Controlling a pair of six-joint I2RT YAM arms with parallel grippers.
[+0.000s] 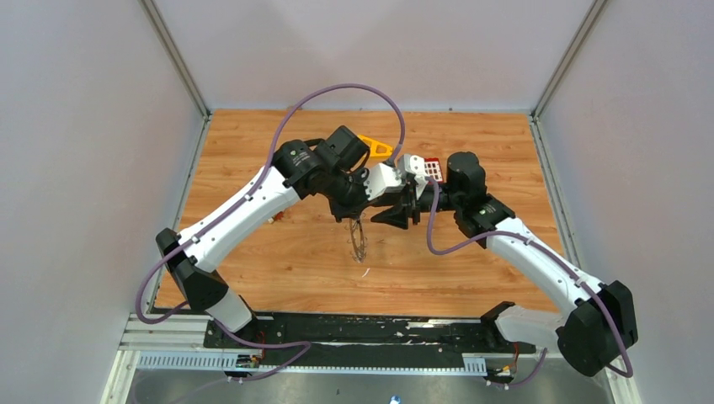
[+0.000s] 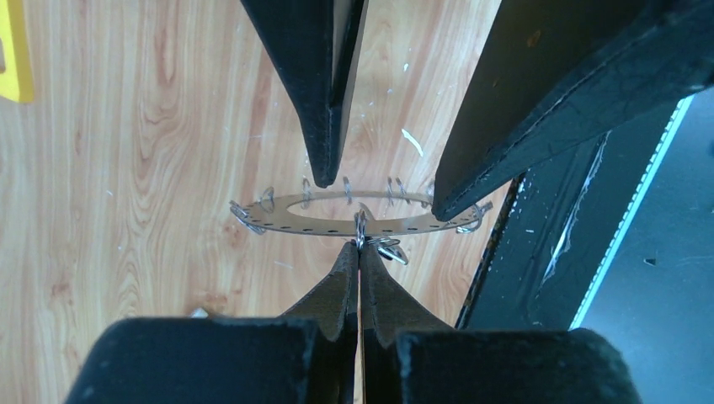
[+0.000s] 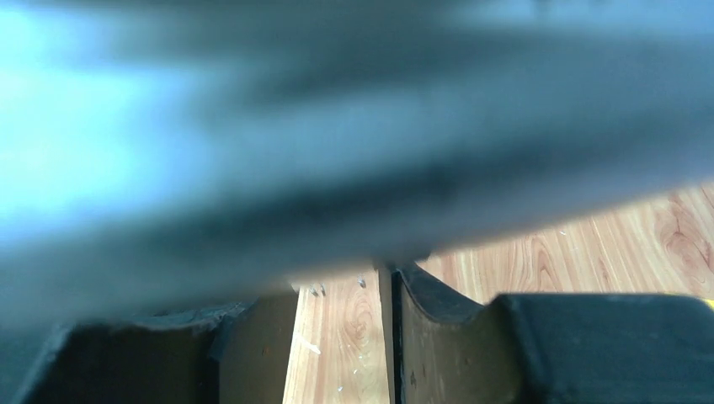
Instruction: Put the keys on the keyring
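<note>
**A:** The left gripper [image 2: 359, 252] is pinching shut on the near rim of the keyring [image 2: 404, 225], holding it up off the wooden table [image 1: 278, 252]. From overhead the keyring is showing almost edge-on.

**B:** And the other arm?

**A:** The right gripper [image 3: 341, 337] is standing with its fingers apart and gripping nothing. In the left wrist view those two fingers are reaching in from the far side of the keyring, one tip over the far rim and the other at one end of it. I cannot tell whether either is touching the metal.

**B:** Where are the keys sitting?

**A:** I am not making out the keys anywhere. Small wire loops [image 2: 268, 200] are ringing the keyring's rim, with a couple bunching just beside the left fingertips. The right wrist view is mostly blurred.

**B:** How is the keyring going to handle?

**A:** I am reading it as a thin, flat metal plate: light, stiff across its face, smooth enough to slip. Pinched at one spot, it is probably going to pivot under any push. I would be taking hold on the bare band between loops, on the side of the keyring opposite the left gripper's pinch, so that it is steadied at two points.
</note>
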